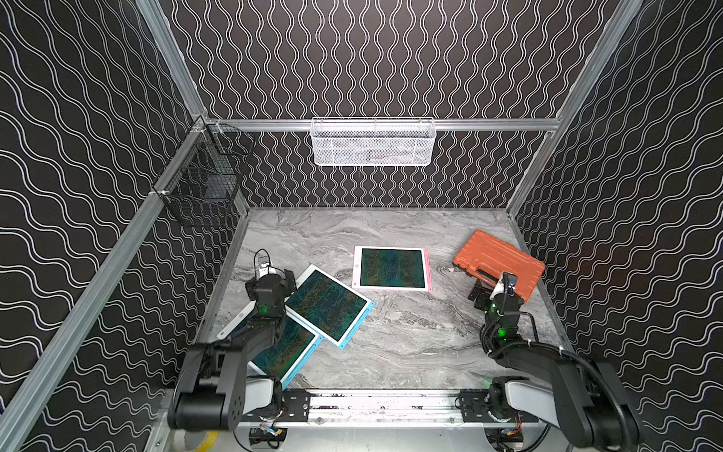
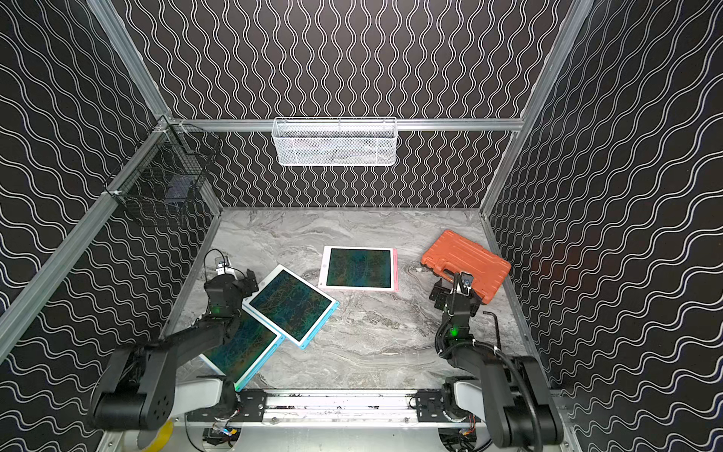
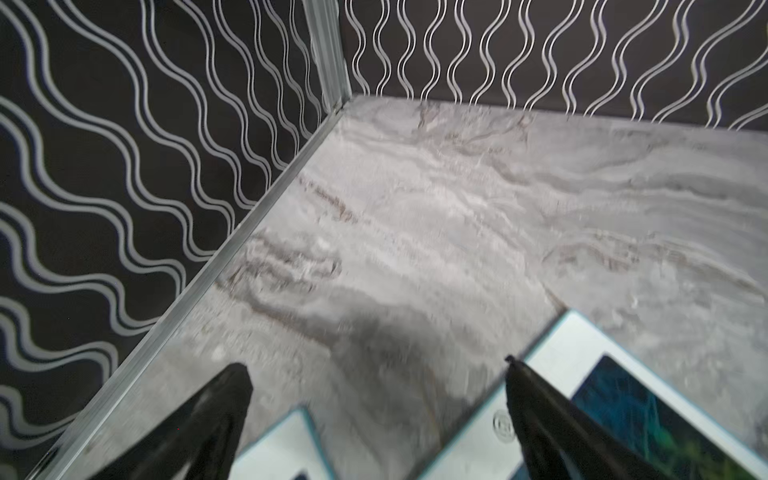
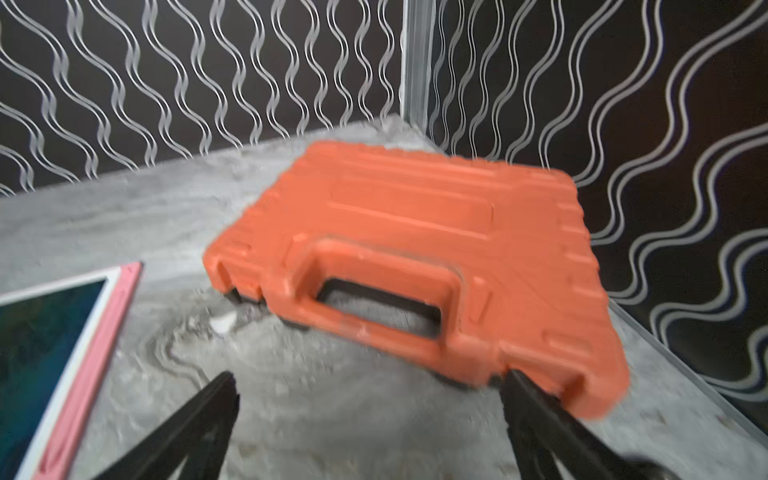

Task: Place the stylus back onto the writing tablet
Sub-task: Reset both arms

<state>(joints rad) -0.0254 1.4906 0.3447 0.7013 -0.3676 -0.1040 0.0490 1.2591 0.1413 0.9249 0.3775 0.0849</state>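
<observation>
Base rail [image 1: 383, 405] spans frame bottom; beyond it, left gripper [image 3: 376, 365] & right gripper [image 4: 370, 376] hang spread wide, both empty. No loose stylus shows in any view. Pink-edged tablet [image 1: 392, 269] lies centre, blue-edged tablet [image 1: 330, 305] lower left, orange case [image 1: 497, 260] right. Step prob. needs a search first, then a mid-shaft pinch, laying it flat along the tablet's edge.

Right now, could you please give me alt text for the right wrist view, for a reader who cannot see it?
A closed orange case lies flat on a marble table near a corner of black wavy-patterned walls. The right pincer stands open and empty before it; a pink-edged tablet lies off to the side.
</observation>
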